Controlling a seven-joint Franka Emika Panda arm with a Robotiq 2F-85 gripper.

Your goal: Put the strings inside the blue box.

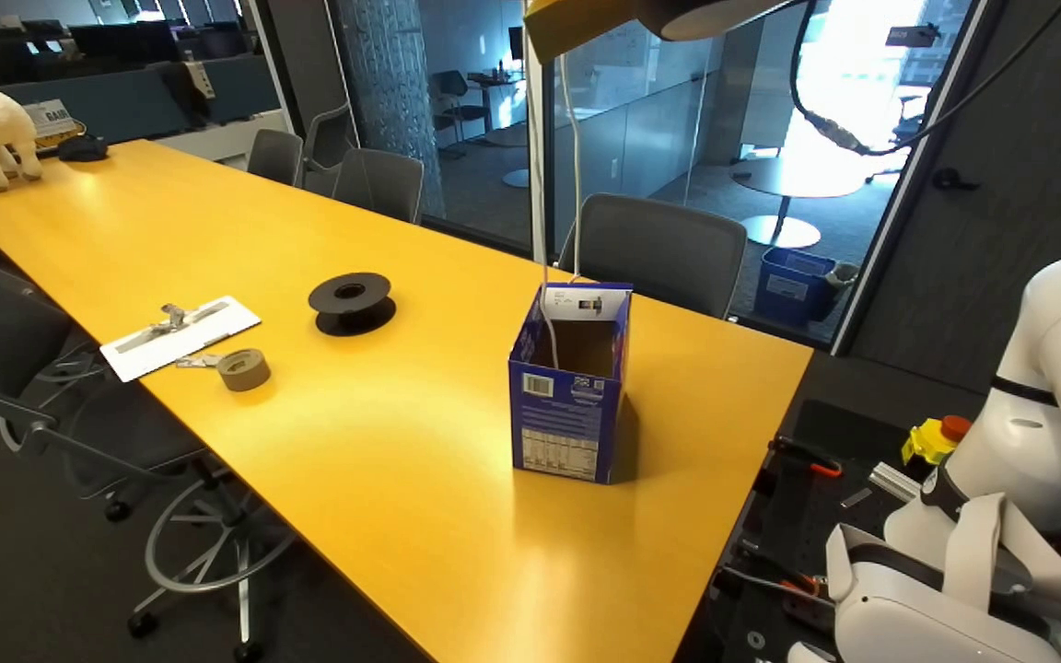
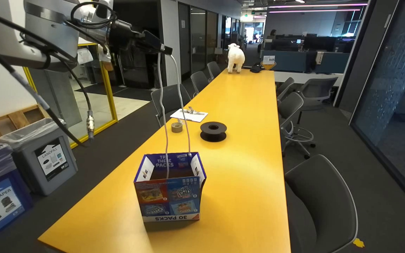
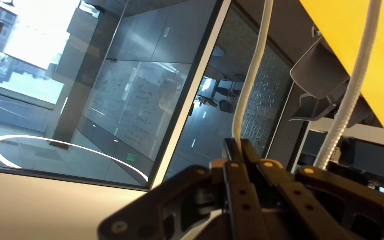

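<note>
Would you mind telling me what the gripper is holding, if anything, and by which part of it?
The gripper holds the white strings by their uppermost part, pinched between its closed jaws; from there they hang down.

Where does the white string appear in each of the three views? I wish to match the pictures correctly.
In an exterior view: the white string hangs just right of centre, one strand entering the blue box.
In an exterior view: left of centre, the white string runs from the gripper down to the blue box.
In the wrist view: two strands right of centre, one pinched by the gripper.
Shared landmark: the yellow table.
</note>
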